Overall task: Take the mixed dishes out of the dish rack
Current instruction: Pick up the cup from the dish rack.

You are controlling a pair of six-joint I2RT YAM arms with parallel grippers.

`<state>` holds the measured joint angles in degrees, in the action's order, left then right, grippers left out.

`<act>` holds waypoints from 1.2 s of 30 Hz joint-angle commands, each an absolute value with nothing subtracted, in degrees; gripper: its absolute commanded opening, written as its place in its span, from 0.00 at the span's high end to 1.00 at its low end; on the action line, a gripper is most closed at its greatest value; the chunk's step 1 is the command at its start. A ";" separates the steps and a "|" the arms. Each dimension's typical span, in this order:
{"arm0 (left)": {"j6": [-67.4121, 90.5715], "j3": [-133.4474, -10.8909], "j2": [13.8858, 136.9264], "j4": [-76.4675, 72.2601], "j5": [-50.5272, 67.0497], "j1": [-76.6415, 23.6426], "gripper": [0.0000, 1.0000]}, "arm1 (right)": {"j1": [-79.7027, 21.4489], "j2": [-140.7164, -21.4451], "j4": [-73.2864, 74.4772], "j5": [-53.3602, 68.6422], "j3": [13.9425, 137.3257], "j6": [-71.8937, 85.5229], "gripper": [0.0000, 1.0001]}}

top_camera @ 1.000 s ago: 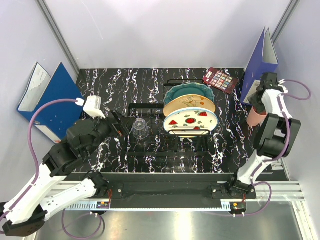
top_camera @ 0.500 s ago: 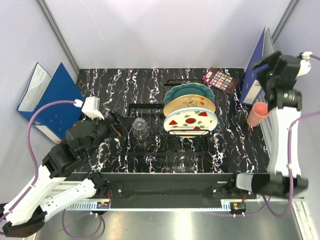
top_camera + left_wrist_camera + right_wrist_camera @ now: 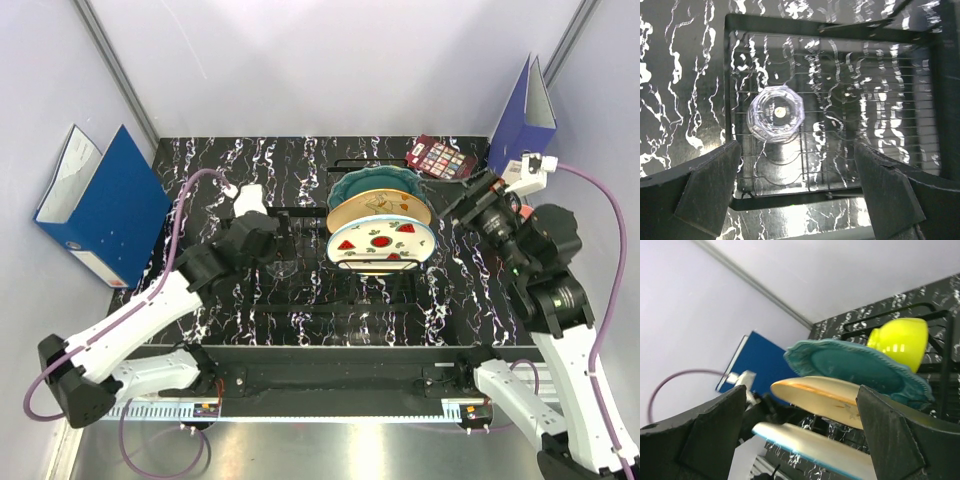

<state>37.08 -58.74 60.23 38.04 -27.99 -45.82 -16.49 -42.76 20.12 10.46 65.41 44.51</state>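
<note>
Because its wire slots hold them on edge, the rack point(image 3: 305, 211) keeps the teal plate point(image 3: 378, 182), cream plate point(image 3: 375, 210) and white plate point(image 3: 380, 240) upright in a row from far to near on its right side. The glass point(image 3: 776, 114) stands on its left floor and the bowl point(image 3: 897, 340) sits just behind the teal plate. The left claw point(image 3: 797, 190) hangs wide open above the glass, I think to come down around it. The right claw point(image 3: 802, 432), also open and empty, faces the plates from the right, probably to take one by its rim.
</note>
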 commanded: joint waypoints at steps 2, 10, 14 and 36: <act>38.58 -60.03 65.91 34.81 -29.27 -42.72 0.01 | -16.96 -39.47 18.27 20.12 67.76 41.14 0.00; 37.62 -60.55 76.90 29.97 -25.14 -39.64 0.01 | -16.96 -36.30 21.79 22.33 66.45 38.06 0.00; 37.27 -61.52 80.58 28.39 -25.40 -39.11 0.01 | -16.96 -35.33 21.88 23.46 64.95 38.67 0.00; 37.00 -58.97 66.46 29.97 -24.08 -35.42 0.98 | -17.05 -35.15 22.06 21.01 65.74 37.97 0.00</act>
